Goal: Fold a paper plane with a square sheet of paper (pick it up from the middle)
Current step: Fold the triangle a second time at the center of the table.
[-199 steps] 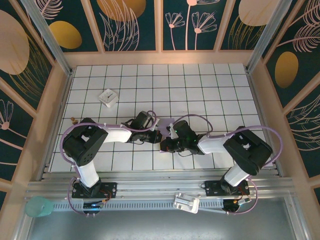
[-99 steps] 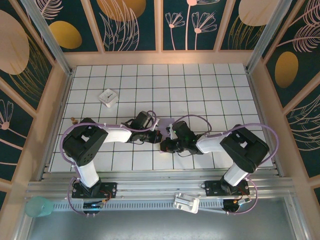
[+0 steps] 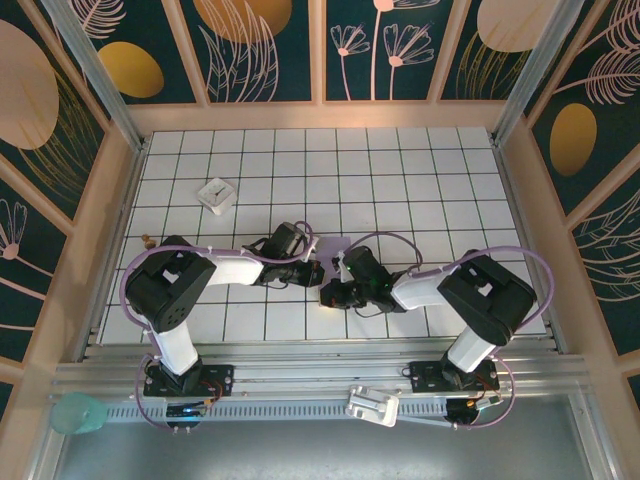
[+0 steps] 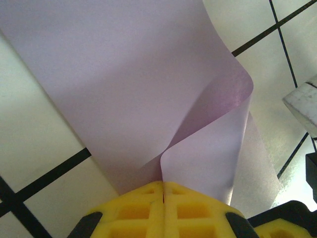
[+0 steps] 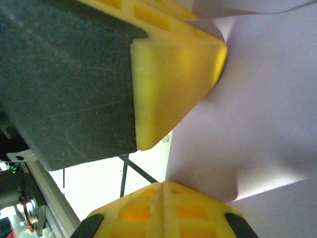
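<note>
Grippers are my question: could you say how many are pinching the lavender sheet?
2. The left gripper is shut on the square sheet of paper where it curls over; the right gripper pinches it close beside.

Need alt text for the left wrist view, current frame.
The left gripper, its yellow fingers shut, pinches a fold of the lavender square sheet of paper. The sheet curls into a loop at the pinch and spreads away over the white table with its dark grid lines.
</note>
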`<state>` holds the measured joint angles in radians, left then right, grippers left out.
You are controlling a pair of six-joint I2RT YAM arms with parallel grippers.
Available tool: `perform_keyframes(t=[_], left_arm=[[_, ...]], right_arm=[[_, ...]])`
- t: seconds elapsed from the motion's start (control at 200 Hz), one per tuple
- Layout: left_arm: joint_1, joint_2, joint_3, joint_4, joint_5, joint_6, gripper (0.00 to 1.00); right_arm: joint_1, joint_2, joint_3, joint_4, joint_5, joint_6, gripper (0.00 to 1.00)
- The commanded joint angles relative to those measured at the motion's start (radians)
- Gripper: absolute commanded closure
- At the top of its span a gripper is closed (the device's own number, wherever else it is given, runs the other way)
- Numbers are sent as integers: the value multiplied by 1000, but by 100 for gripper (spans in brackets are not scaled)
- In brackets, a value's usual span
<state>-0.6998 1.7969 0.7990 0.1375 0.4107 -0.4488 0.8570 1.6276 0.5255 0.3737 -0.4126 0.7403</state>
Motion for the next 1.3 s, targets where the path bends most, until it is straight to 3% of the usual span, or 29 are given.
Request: perform_keyframes(t=[0.0, 0.32, 0.555, 0.951, 1.296], left_arm=[[3, 95, -42, -164, -154, 21, 100], [2, 98, -43, -164, -162, 22, 100], [2, 97, -44, -164, -159, 22, 100], [3, 100, -37, -164, -153, 25, 100], [2, 92, -31, -171, -167, 25, 100]], right_arm=[[41, -15, -44, -87, 6, 12, 100], [83, -48, -47, -120, 2, 6, 100], [-14, -127, -34, -23, -49, 20, 100], [-49, 6, 60, -38, -22, -10, 100], [-12, 20, -30, -62, 0, 27, 100]])
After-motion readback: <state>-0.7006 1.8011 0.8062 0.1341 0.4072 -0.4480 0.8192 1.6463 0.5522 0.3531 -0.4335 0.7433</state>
